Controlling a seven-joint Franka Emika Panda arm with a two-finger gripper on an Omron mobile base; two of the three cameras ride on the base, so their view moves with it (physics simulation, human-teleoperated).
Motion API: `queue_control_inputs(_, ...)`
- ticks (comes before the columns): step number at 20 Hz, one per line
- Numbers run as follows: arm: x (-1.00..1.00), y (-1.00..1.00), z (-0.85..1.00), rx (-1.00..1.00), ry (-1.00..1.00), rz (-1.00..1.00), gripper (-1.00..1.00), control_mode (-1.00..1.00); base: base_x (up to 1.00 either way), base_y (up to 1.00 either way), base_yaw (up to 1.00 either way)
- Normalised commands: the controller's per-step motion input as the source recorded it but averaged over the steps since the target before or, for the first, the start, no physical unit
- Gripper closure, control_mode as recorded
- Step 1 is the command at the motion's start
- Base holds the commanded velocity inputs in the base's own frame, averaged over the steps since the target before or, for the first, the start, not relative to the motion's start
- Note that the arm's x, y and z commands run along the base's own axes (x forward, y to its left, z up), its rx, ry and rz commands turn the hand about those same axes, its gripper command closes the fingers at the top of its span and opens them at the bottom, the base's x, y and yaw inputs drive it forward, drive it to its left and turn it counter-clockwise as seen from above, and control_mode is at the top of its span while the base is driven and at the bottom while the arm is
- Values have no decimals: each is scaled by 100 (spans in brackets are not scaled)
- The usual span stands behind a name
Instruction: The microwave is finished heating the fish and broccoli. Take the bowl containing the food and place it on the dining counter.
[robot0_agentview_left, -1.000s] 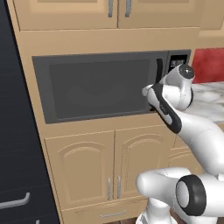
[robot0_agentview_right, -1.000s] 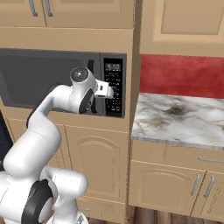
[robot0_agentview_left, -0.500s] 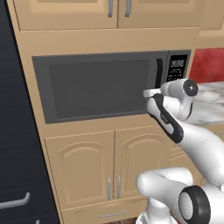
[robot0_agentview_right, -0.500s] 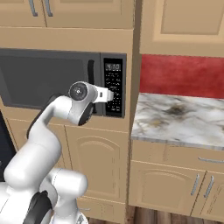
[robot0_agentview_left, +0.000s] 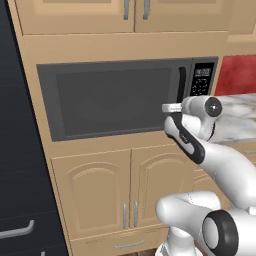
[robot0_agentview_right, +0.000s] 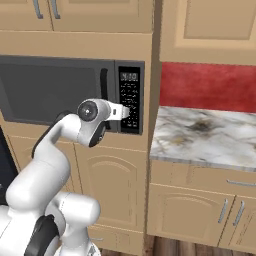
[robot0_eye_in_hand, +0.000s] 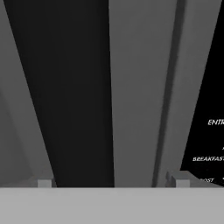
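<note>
Reaching out flat toward the microwave (robot0_agentview_left: 120, 97), the gripper (robot0_agentview_right: 128, 111) sits right by the vertical black handle (robot0_agentview_left: 182, 85), near its lower end, just left of the keypad (robot0_agentview_right: 130, 99). In the hand view the fingertips (robot0_eye_in_hand: 44, 183) are spread wide with the dark handle bar between them, not clamped on anything, so it's open. Door is shut, and the tinted window is too dark to make out anything inside. Off to the right there's a marble counter (robot0_agentview_right: 210, 134) under a red backsplash (robot0_agentview_right: 207, 86).
</note>
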Motion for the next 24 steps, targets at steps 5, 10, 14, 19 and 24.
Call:
queue_control_inputs(5,3,0,0,0,0,0,100,-100,0,0,0)
queue_control_inputs(10,-14,0,5,0,0,0,100,-100,0,0,0)
queue_control_inputs(14,-58,4,26,0,-6,0,100,-100,0,0,0)
queue_control_inputs(19,-93,20,50,0,-13,0,100,-100,0,0,0)
queue_control_inputs(24,-100,36,66,0,-13,0,100,-100,0,0,0)
